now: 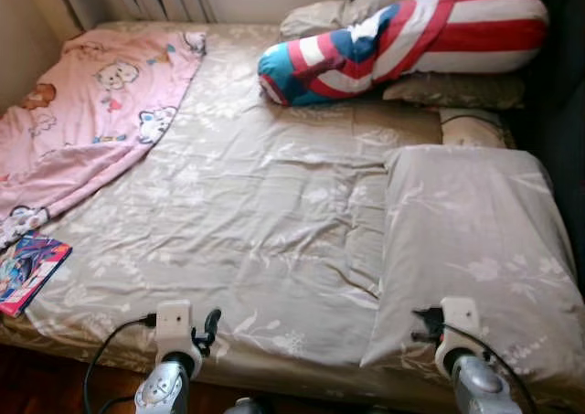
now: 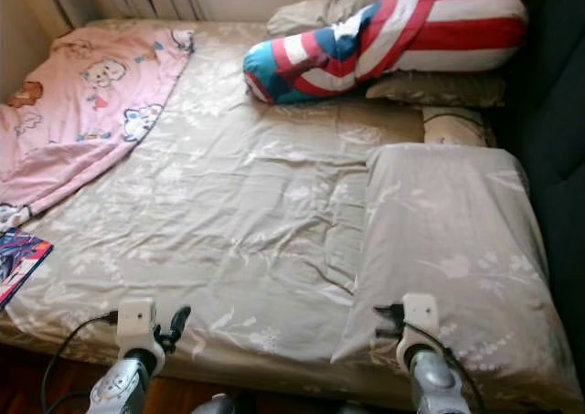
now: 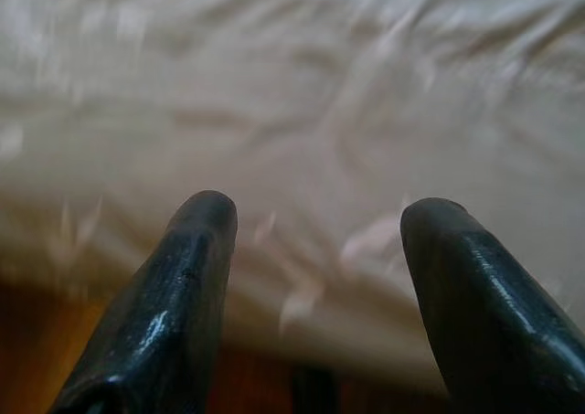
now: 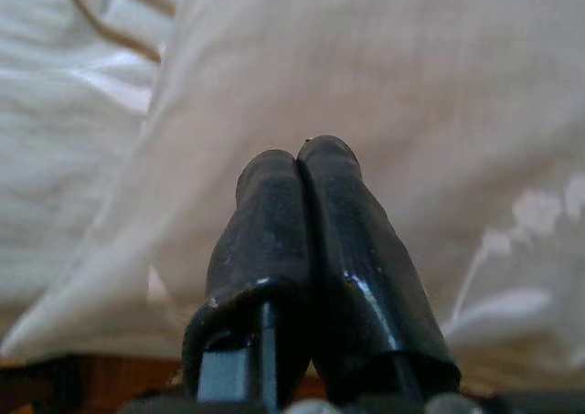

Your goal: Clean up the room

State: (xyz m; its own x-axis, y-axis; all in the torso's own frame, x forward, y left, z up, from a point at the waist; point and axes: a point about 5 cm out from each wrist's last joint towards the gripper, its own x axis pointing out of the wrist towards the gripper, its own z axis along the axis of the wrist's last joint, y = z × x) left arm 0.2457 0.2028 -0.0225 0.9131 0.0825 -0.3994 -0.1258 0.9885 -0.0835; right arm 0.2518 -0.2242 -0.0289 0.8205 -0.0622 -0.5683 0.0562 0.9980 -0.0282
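Spreading across most of the left eye frame is a bed covered by a wrinkled beige sheet with a pale floral print (image 1: 265, 213). A pink blanket printed with cartoon bears (image 1: 87, 112) lies rumpled over the upper left of the frame, reaching the bed's left edge. At the top centre and right, a long bolster pillow in red, white and blue stripes (image 1: 402, 39) rests tilted across two beige pillows (image 1: 452, 90) at the head of the bed. A large flat pillow in a matching beige floral case (image 1: 475, 249) lies in the lower right of the frame, on top of the sheet and reaching the near edge of the mattress. A colourful thin book with a cartoon cover (image 1: 27, 268) sits at the far left edge, on the bed's near corner just below the pink blanket.

At the bottom left of the frame the left gripper (image 3: 315, 240) hangs over the near edge of the sheet, its two black fingers (image 3: 183, 277) spread well apart with nothing between them. At the bottom right the right gripper (image 4: 302, 172) is at the near edge of the large flat pillow; in the right wrist view its fingers are pressed together, tips touching, with no cloth visibly caught between them. A strip of dark wooden floor (image 1: 37, 382) shows in the lower left corner.
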